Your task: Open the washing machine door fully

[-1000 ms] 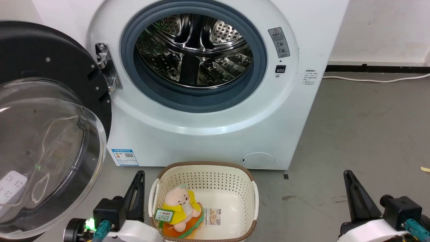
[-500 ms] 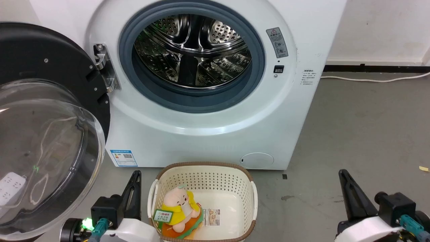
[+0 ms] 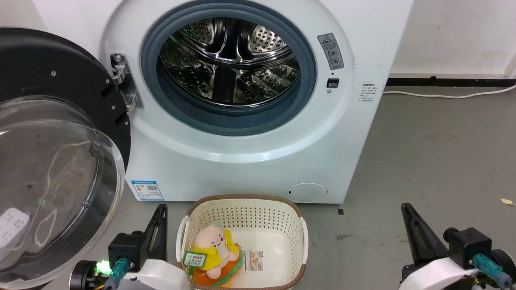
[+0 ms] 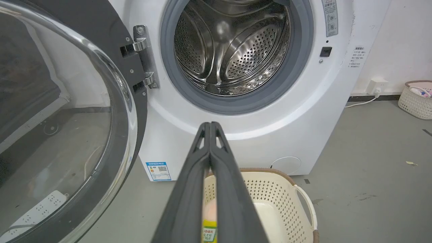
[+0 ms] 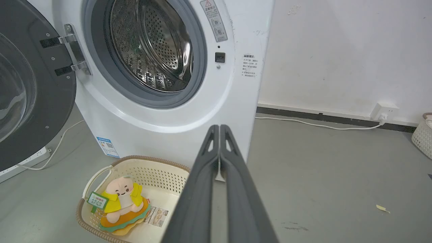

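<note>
1. You had the washing machine (image 3: 250,161) standing at the far side of the grey floor (image 3: 435,161). Its steel drum (image 3: 229,60) lay exposed inside the grey rubber ring (image 3: 242,121).
2. The washing machine door (image 3: 56,153) hung from its metal hinge (image 3: 123,80) at the left of the opening. It was swung out wide toward the near left, with the clear glass bowl bulging toward you.
3. Your left gripper (image 3: 160,213) sat at the near left, between the door's lower edge and the basket (image 3: 242,200). Its two dark fingers were pressed together and gripped nothing.
4. Your right gripper (image 3: 406,213) sat at the near right above bare floor, well apart from the machine. It was likewise closed and empty.
5. The cream basket stood on the floor just in front of the machine, between your two grippers. It held a plush toy (image 3: 215,249) in a yellow jacket at its left side, with a small printed card (image 3: 256,259) beside it.
6. A white power strip (image 3: 10,225) showed through the door's glass at the near left.
7. A white cable (image 3: 443,96) ran along the floor by the far wall on the right.
</note>
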You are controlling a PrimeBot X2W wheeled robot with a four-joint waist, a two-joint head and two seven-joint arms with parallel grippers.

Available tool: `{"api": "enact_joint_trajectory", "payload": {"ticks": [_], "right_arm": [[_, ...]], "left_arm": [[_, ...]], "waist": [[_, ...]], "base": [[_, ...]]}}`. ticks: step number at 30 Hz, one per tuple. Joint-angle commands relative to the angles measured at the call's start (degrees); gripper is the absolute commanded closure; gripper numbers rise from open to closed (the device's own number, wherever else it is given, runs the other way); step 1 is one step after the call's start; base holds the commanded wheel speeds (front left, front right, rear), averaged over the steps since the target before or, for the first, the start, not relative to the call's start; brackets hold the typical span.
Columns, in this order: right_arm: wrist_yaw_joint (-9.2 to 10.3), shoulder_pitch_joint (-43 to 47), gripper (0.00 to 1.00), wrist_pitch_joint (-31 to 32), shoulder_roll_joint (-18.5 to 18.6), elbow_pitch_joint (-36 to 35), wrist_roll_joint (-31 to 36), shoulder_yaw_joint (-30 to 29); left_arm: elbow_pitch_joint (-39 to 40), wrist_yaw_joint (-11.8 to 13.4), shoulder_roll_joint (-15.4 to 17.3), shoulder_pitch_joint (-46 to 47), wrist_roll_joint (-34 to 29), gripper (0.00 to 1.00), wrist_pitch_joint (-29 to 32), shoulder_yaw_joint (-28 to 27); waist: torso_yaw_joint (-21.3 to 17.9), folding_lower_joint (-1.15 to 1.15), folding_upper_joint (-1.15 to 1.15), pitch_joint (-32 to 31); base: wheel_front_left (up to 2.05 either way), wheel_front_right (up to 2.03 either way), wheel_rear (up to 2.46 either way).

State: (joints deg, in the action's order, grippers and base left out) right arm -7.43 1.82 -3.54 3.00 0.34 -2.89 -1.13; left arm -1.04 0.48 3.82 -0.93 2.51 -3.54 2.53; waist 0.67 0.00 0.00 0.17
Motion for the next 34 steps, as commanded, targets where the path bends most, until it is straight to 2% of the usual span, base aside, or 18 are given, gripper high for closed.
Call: {"api": "enact_joint_trajectory", "payload": {"ticks": [1,34], "right_arm": [[-0.04,-0.8,1.00,0.3,-0.1,-0.2,0.5,0.2],[-0.06,-1.8,1.00,3.5,-0.1,-0.3,2.9,1.1]], "left_arm": [[0.3,-0.2,-0.3,0.7,-0.6,1.00,0.3,-0.4],[1.0,-0.5,-0.9,0.9,-2.5,1.00,3.5,-2.5]], "waist": [[0.0,0.00,0.00,0.0],[-0.7,0.00,0.00,-0.2]], "base": [[0.00,0.00,0.00],[0.00,0.00,0.00]]}}
